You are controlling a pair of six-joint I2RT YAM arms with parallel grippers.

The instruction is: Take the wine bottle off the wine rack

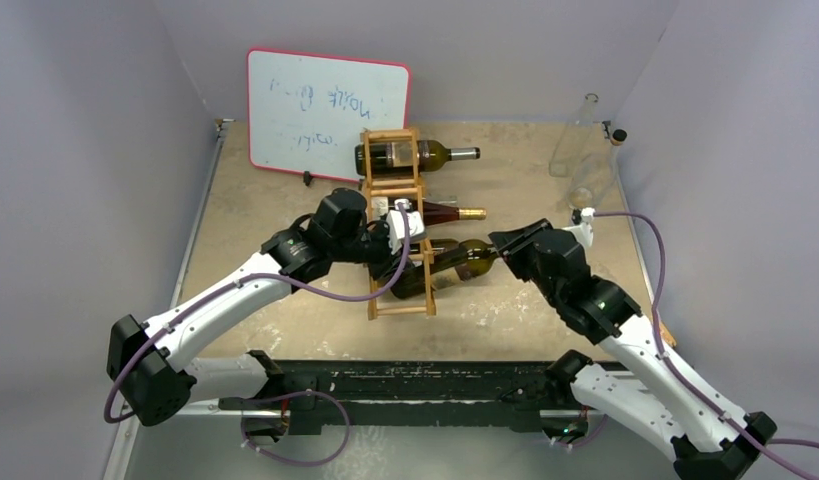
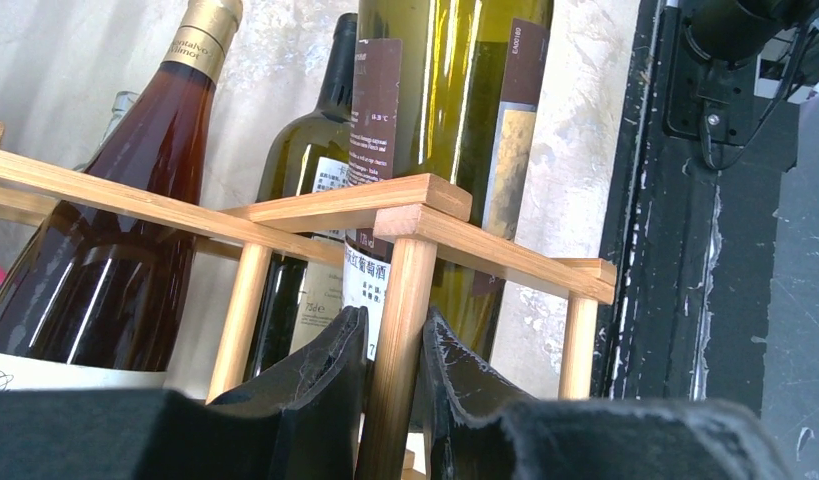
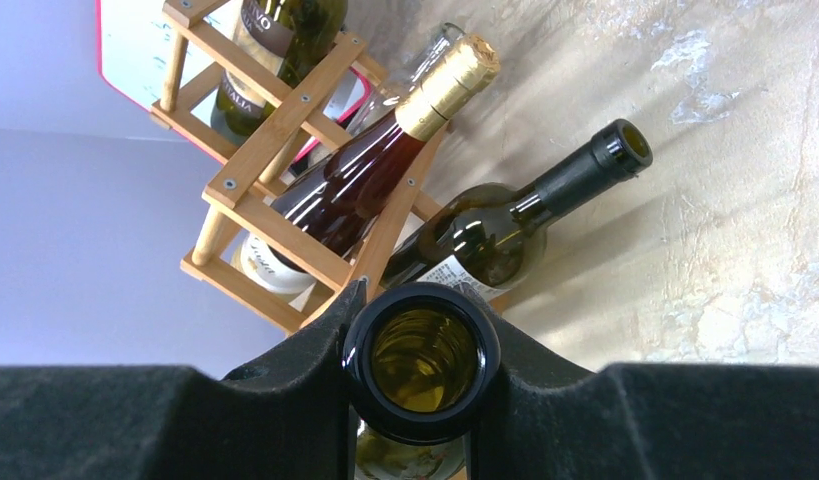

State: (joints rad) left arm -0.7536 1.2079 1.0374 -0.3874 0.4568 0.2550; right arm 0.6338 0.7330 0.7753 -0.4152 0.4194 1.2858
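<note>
Glass, dark green and smooth, is what I have to deal with: the wine bottle (image 1: pixel 450 267) lies in the bay of the wine rack (image 1: pixel 392 186) nearest 6 o'clock in the overhead view, with its neck sticking out toward 3 o'clock and its body slanted across the slats. My right end effector (image 3: pixel 423 305) is clamped on the neck just under the lip, with pads on either side of the open mouth. My left end effector (image 2: pixel 393 385) is closed around a wooden post of the rack, bracing it. I judge the bottle stiff, breakable and slick, and since it is uncorked and the neck looks empty, probably lighter than a full one. The lip should stop my pads sliding off, so the neck is a fair hold for a straight pull toward 3 o'clock; twisting could knock the light rack or the other dark green bottle next to it. The bottle's base shows from above, but my right camera cuts off everything below the mouth, and I cannot tell how much liquid, if any, is inside
</note>
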